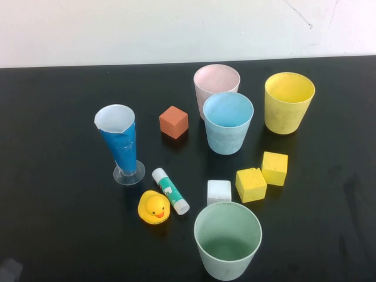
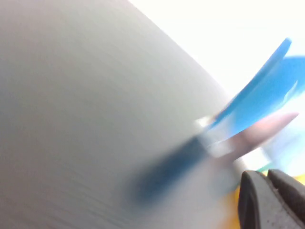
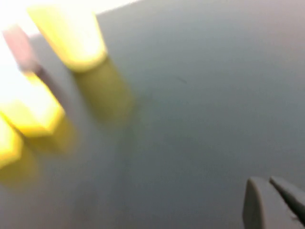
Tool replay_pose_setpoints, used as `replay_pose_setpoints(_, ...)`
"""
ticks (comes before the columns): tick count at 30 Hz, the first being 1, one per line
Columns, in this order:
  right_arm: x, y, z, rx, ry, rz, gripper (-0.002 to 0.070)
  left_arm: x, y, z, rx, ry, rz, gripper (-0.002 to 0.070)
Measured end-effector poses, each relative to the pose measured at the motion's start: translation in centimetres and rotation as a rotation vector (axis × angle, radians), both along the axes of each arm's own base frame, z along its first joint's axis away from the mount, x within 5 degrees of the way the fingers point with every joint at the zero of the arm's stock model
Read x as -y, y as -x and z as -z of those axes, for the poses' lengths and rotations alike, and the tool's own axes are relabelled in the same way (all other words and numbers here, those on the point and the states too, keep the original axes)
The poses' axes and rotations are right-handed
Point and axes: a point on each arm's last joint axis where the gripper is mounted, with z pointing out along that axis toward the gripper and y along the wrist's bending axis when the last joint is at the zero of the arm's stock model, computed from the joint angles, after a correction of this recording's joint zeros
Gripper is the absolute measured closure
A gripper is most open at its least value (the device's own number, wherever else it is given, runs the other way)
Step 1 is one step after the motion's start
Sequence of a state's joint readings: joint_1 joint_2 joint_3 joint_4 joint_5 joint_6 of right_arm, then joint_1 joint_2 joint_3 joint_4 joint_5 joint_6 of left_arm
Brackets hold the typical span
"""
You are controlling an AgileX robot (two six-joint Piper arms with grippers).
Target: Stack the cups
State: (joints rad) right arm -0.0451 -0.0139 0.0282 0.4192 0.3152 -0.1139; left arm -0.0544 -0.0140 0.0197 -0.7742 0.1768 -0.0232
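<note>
The left tool (image 2: 267, 200) is seen well above the black surface (image 1: 59, 235), fingers nearly together, empty; the right tool (image 3: 271, 202) likewise. Four cups are counted: pink cup (image 1: 216, 85), blue cup (image 1: 227, 123), yellow cup (image 1: 288, 103) toward the far edge, green cup (image 1: 227, 241) at the near edge.

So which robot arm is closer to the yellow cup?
The right one, I think. The right end effector hangs well above the table with the yellow cup ahead of it. The left end effector faces the tall blue glass, over on the table's left.
</note>
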Motion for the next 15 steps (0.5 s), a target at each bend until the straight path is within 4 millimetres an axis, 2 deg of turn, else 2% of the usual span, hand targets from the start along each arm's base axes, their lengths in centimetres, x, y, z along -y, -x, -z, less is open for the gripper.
replay_pose_setpoints(2,-0.38,-0.03,-0.32,0.014,-0.163,-0.002,0.0679,0.1,0.0,-0.41,-0.006,0.244,-0.002,0.0677)
replay_pose_setpoints(5,-0.59,-0.06,-0.62,0.03,-0.278,0.0,0.0679,-0.09,-0.04,-0.78,0.006,0.391,-0.023,0.0677)
replay_pose_setpoints(15,-0.65,-0.07,-0.75,0.043,-0.277,-0.01,0.0679,-0.43,-0.1,-1.01,0.047,0.352,-0.055,0.0677)
